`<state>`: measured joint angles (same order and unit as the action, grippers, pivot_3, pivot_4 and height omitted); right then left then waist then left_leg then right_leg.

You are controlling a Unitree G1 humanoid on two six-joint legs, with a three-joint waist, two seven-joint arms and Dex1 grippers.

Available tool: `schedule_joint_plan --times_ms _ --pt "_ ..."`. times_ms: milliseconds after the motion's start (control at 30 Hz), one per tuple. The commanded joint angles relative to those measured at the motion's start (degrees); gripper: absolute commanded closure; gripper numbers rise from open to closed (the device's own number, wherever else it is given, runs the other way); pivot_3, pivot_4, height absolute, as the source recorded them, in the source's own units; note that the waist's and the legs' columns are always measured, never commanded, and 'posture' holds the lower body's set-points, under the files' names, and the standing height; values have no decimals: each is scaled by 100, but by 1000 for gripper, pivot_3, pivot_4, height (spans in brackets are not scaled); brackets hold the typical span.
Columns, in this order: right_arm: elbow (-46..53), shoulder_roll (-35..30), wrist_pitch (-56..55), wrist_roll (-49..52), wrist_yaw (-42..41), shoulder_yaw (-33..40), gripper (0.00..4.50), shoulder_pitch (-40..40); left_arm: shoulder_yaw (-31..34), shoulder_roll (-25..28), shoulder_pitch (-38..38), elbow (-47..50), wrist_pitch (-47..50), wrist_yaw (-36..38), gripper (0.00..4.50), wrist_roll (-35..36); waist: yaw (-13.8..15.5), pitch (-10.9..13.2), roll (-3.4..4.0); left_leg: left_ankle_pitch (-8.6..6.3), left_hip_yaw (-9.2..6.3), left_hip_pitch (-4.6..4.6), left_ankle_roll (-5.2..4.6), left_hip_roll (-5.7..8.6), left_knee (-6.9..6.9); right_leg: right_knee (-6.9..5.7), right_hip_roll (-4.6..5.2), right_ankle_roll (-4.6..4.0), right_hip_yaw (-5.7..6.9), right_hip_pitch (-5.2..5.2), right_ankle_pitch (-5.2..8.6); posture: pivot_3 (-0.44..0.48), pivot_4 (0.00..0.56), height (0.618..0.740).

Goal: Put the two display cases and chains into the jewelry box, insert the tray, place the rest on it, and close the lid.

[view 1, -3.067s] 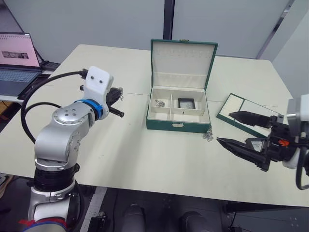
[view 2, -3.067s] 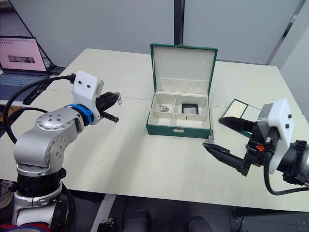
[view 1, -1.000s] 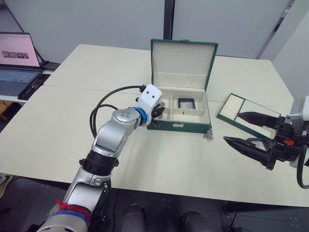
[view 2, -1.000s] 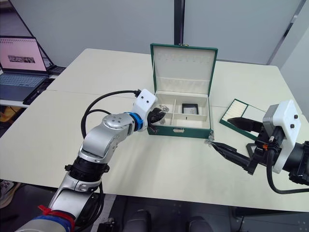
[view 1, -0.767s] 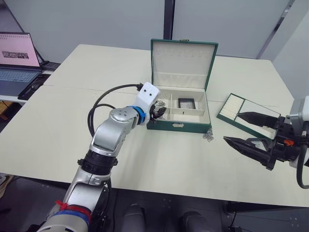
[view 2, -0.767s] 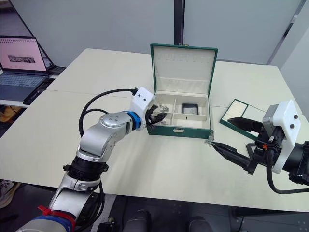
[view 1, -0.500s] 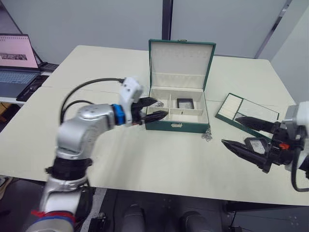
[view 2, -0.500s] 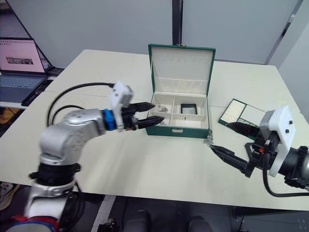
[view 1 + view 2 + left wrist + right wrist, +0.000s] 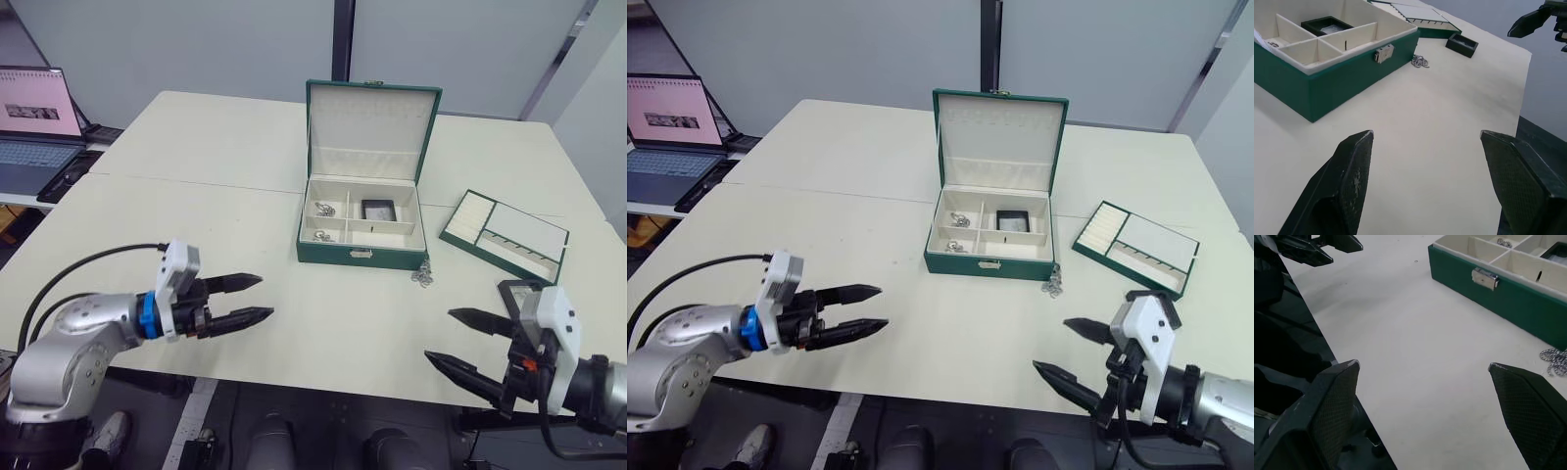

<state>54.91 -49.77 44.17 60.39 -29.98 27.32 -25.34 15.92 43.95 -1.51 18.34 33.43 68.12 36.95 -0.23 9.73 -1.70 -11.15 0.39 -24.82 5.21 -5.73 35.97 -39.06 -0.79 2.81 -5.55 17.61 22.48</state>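
Reaching next for the black display case lying just in front of the tray, the spread, empty right pincer (image 9: 471,342) should move right; the left pincer (image 9: 249,300) is spread too.

Silver arms, blue wrist ring, white camera housings, black cables, black tapered tool (image 9: 238,301) fingers.

Cream table (image 9: 196,206): jewelry box (image 9: 359,250), tray (image 9: 505,235), chain (image 9: 422,277)
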Motion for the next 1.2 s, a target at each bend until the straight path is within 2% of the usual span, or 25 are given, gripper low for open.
schedule_joint_plan --times_ms 33,167,367,567,700,900,1067,1200 --pt "220 112 -193 -85 -57 52 0 -200 317 121 368 240 -453 163 893 -5 -3 -1 1 0 0 0 0 0 0 0 0 0 0 0 0 0 150 737" --pt "234 91 -252 -135 -145 43 0 -310 263 176 463 103 -691 283 893 13 -5 -1 1 -1 -1 0 0 0 -1 1 0 -1 0 1 0 0 150 737" --pt "208 90 -266 -125 -145 119 0 -326 43 223 193 -238 -984 435 893 -86 -6 -1 1 -1 1 0 -1 0 -2 0 -1 -1 -2 4 0 0 150 737" --pt "116 171 -276 -148 -89 382 0 -462 -487 223 -711 -21 -638 541 893 272 9 -1 0 -1 1 -3 -1 2 -1 1 -1 -1 0 3 0 0 150 737" --pt "22 204 -314 -285 -253 627 0 -739 -933 22 -1236 189 -601 630 893 393 10 -1 1 -1 3 -3 -1 1 -3 2 -3 -1 -3 4 0 0 150 737" --pt "-31 155 -313 -302 -296 883 0 -755 -1218 -74 -1633 113 -563 617 893 394 -27 -2 4 -1 1 1 -1 0 -1 -3 -6 -1 -4 2 0 0 150 737" --pt "-228 -137 -48 -604 -139 1317 0 -691 -1407 -201 -1942 87 -446 491 893 376 -4 -2 4 -1 2 -1 -1 2 2 0 -4 -1 -4 -1 0 0 150 737" --pt "-709 -603 583 -570 93 1328 0 -298 -1498 -283 -2192 72 -311 380 893 405 -18 -2 3 -1 3 0 -1 2 3 0 -5 -1 -6 -2 0 0 150 737"
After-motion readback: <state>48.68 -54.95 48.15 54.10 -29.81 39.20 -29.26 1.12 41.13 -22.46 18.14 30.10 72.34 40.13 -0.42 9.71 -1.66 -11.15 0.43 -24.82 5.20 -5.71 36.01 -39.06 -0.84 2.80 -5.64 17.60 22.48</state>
